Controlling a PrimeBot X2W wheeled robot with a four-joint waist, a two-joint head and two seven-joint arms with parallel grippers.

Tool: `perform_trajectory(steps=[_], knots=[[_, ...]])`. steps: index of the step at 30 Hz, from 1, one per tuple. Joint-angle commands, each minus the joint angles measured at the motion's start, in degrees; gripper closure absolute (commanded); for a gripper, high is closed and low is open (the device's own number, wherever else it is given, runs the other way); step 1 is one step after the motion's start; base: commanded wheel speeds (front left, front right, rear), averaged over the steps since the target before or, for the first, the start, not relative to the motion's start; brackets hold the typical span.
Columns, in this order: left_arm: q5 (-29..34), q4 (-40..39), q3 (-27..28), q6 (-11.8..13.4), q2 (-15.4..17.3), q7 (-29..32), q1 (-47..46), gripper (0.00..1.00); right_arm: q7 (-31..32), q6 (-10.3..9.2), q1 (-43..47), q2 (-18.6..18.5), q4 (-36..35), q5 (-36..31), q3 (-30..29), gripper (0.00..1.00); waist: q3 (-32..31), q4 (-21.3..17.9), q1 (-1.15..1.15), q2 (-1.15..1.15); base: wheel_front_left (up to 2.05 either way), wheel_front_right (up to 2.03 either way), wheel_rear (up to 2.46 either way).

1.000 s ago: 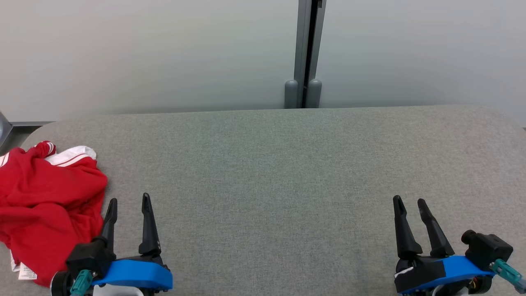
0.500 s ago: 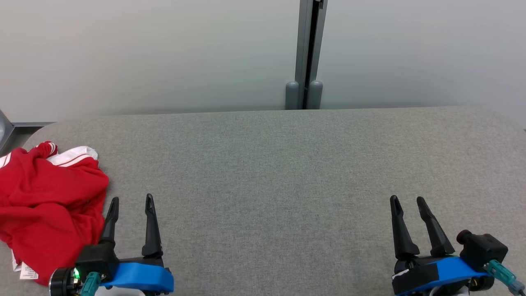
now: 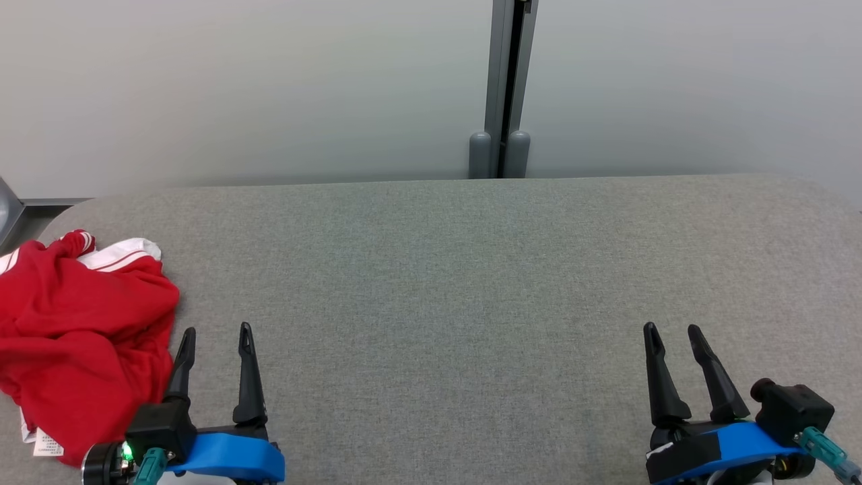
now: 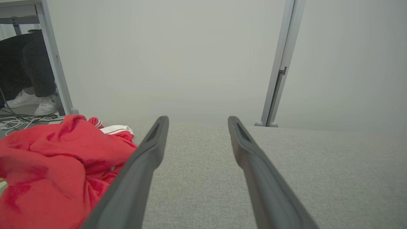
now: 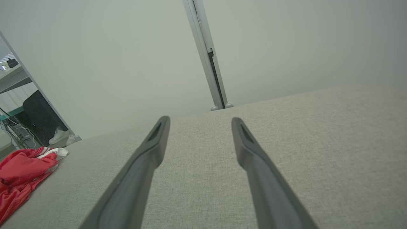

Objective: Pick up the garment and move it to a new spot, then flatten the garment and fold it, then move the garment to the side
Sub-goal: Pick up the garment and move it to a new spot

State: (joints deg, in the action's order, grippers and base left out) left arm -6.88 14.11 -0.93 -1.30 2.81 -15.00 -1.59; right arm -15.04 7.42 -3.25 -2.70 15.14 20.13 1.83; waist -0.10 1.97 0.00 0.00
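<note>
A crumpled red garment [image 3: 81, 337] with white striped trim lies bunched at the left end of the grey table [image 3: 458, 269]. My left gripper [image 3: 217, 331] stands open just right of it at the lower left, with nothing between its fingers. In the left wrist view the garment [image 4: 54, 168] sits left of the left gripper [image 4: 197, 119], close beside the left finger; whether they touch I cannot tell. My right gripper [image 3: 671, 330] is open at the lower right, far from the cloth. The right wrist view has the right gripper [image 5: 200, 120] over bare table and the garment [image 5: 22, 171] at far left.
A pale wall with a grey vertical post [image 3: 502, 87] runs behind the table. Beyond the table's left end a person's feet in white shoes [image 4: 31, 101] and loose cables [image 4: 16, 121] are on the floor by a desk leg [image 4: 55, 60].
My left gripper has turned slightly. The right gripper shifted only slightly. The garment has not moved.
</note>
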Motion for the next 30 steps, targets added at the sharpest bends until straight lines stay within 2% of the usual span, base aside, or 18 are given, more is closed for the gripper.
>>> perform_trajectory(steps=[1, 16, 30], knots=[[-0.11, 0.09, 0.03, 0.08, 0.14, -0.28, -0.55, 0.00, -0.22, 0.12, 0.16, -0.33, 0.07, -0.27, -0.06, 0.00, -0.01, 0.04, 0.00, 0.00, 0.00, 0.00, 0.00], [0.18, 0.41, 0.86, 0.21, 0.14, -0.28, -0.91, 0.00, -0.21, 0.12, 0.40, -0.33, 0.27, -0.50, 0.00, 0.00, 0.06, 2.15, 0.00, 0.00, 0.00, 0.00, 0.00], [0.35, 0.12, 3.39, -0.30, 0.13, -0.28, -2.41, 0.00, -0.20, 0.10, -1.33, -0.32, 0.16, -1.34, 0.87, 0.00, 1.95, 9.19, 0.00, 0.00, 0.00, 0.00, 0.00]])
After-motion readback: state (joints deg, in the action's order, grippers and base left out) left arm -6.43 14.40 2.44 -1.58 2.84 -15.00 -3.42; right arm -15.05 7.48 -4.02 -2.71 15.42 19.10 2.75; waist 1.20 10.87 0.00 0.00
